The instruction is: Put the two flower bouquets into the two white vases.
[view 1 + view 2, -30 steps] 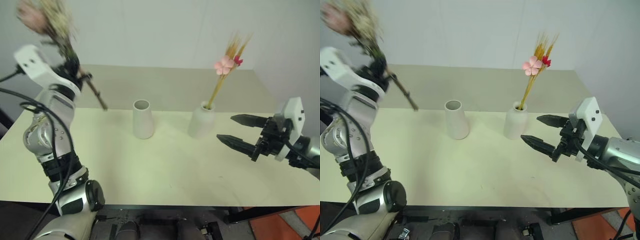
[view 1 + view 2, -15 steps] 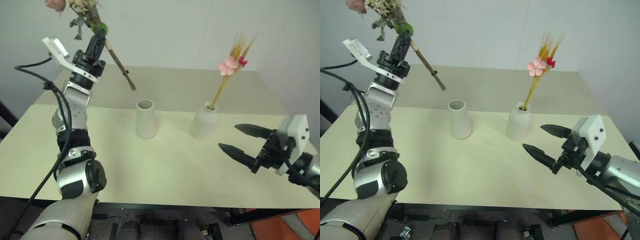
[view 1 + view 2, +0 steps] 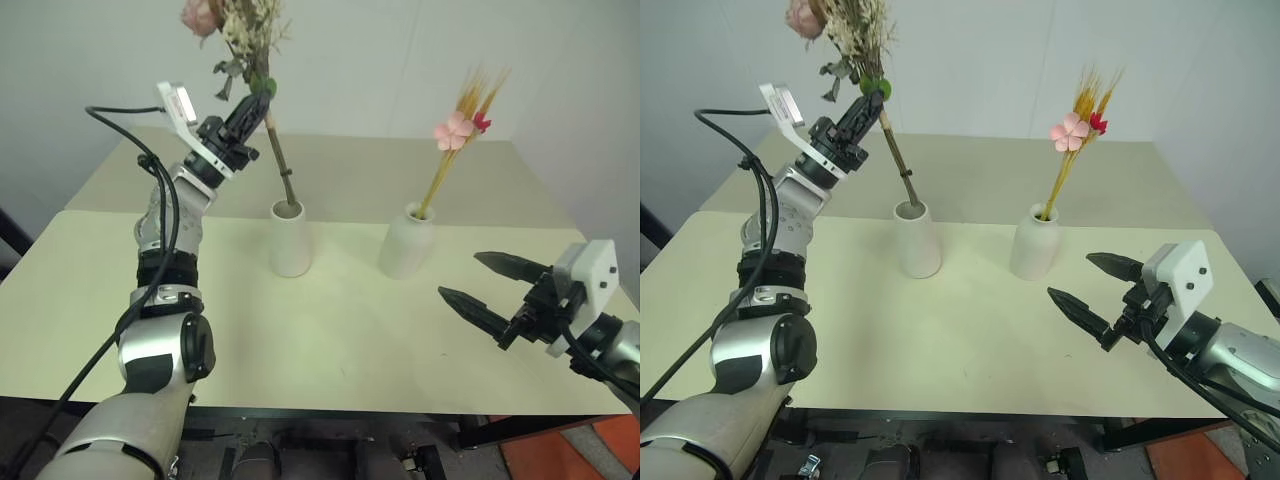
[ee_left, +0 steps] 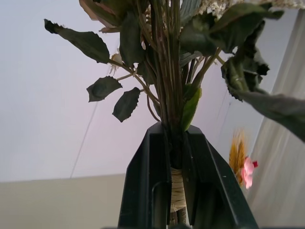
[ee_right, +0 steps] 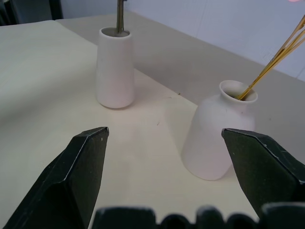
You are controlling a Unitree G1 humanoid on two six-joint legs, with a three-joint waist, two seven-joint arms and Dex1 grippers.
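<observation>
L claw (image 3: 258, 103), raised above the desk (image 3: 330, 340) toward its far edge, is clamping tight on the brown stems of the bushy bouquet (image 3: 238, 30); pink rose and cream sprigs are pointing up, stem ends are sitting at or just inside the mouth of the cone vase (image 3: 289, 238). Cone vase is standing upright approx. mid-desk, nearer the far edge. Round vase (image 3: 406, 243) is standing upright beside it on the R, apart from it, and is carrying the thin yellow-stemmed bouquet (image 3: 455, 130), leaning R. R claw (image 3: 487, 286) is hovering near the desk's R edge, jaws spread wide, gripping nothing, pointing toward the two vases.
</observation>
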